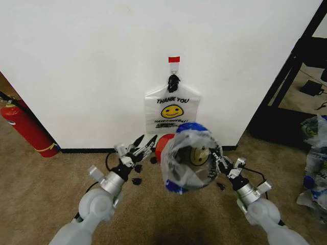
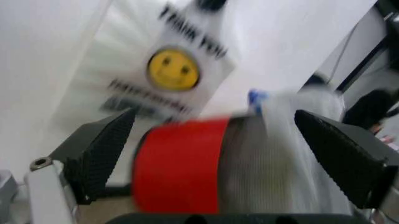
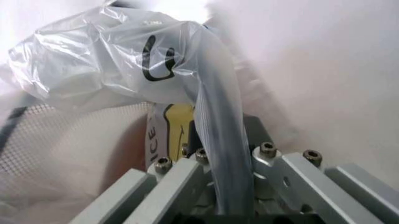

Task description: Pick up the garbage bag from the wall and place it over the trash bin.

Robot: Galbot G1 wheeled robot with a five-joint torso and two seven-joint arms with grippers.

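Observation:
The garbage bag, translucent with blue patches, is stretched over the mouth of the trash bin. The bin looks tipped, its red base toward the wall and its mouth toward me. My right gripper is shut on a twisted strand of the garbage bag at the bin's right rim, with the bin's mesh beside it. My left gripper is open just left of the bin; in its wrist view the left gripper frames the trash bin and the garbage bag.
A second flat "THANK YOU" bag with black-knotted handles hangs from the hook under a red tape strip. A red fire extinguisher stands at the left. A black frame and plastic bags are at the right.

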